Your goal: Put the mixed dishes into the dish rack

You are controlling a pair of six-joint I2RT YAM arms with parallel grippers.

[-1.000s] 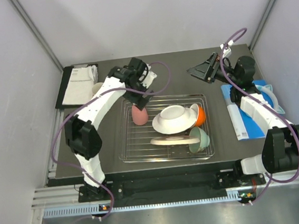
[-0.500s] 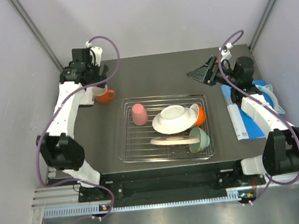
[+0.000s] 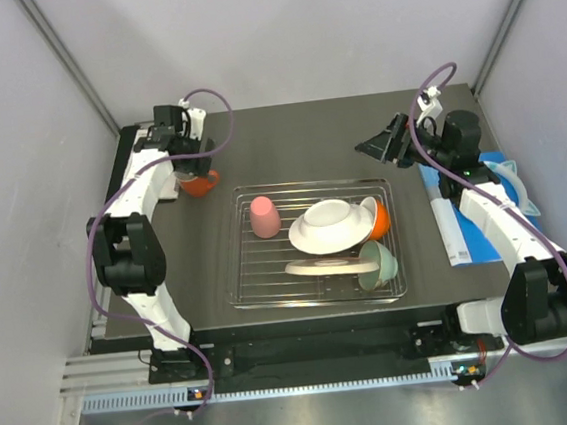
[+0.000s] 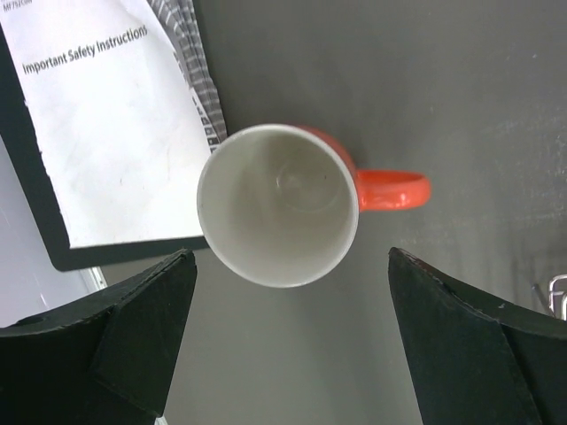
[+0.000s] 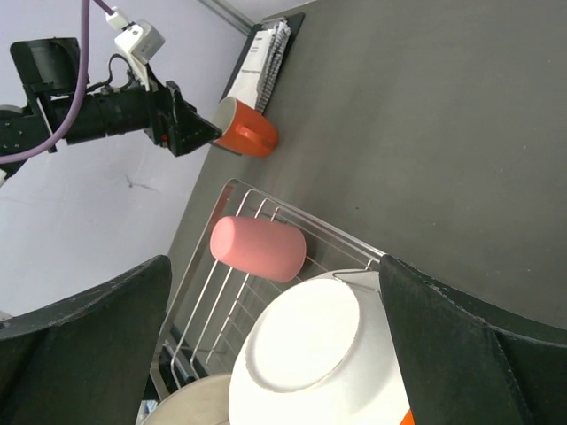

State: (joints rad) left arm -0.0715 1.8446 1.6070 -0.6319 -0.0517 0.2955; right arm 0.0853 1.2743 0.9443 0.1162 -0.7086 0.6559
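On dark table [image 3: 298, 151] between pale walls [image 3: 296, 30], dish rack [image 3: 257, 267]

1. The left tool [image 3: 195, 167] is hovering directly over an orange mug [image 3: 201, 185] that is standing on the table [image 3: 287, 142], beyond the far left corner of the dish rack [image 3: 250, 278].
2. The right tool [image 3: 378, 146] is hanging past the rack's far right corner, jaws apart.
3. The rack is holding a pink cup [image 3: 265, 217], a white bowl [image 3: 328, 218], an orange vessel [image 3: 378, 219], a mint-green bowl [image 3: 379, 264] and a beige plate [image 3: 317, 267].
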